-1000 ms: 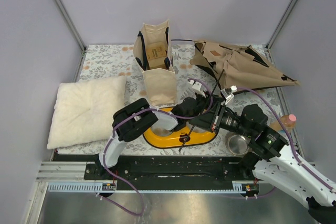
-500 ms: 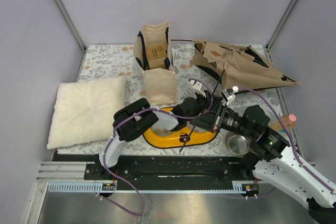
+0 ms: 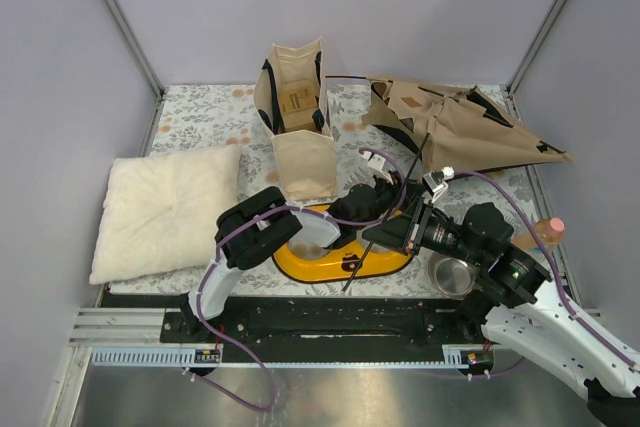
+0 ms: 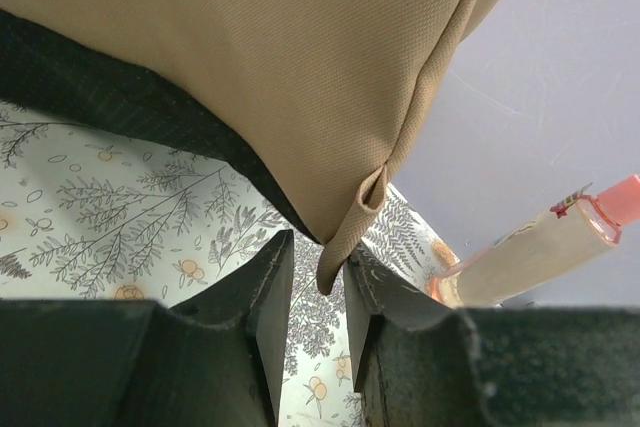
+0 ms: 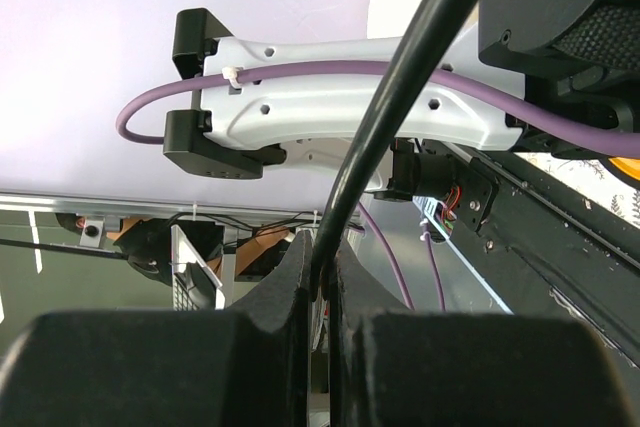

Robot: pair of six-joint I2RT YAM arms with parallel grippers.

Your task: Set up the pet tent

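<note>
The pet tent (image 3: 462,130) lies collapsed, tan canvas with black edging, at the back right of the table. In the left wrist view its canvas (image 4: 250,57) fills the top of the frame. A small tan fabric loop (image 4: 350,237) hangs from a corner down between the tips of my left gripper (image 4: 318,282), whose jaws stand slightly apart around it. That gripper (image 3: 395,187) is mid-table by the tent's near edge. My right gripper (image 5: 322,267) is shut on a thin black pole (image 5: 400,97). In the top view the pole (image 3: 362,259) slants from the yellow tray up through the right gripper (image 3: 403,230) towards the tent.
A beige tote bag (image 3: 295,112) stands at back centre. A cream pillow (image 3: 165,209) lies at left. A yellow tray (image 3: 300,265) sits under the arms, a metal bowl (image 3: 452,273) beside it, and a pink-capped bottle (image 3: 547,231) at the right edge, also in the left wrist view (image 4: 540,247).
Almost nothing. My right arm has shifted very slightly towards the near right with the pole; the left arm and tent look the same.
</note>
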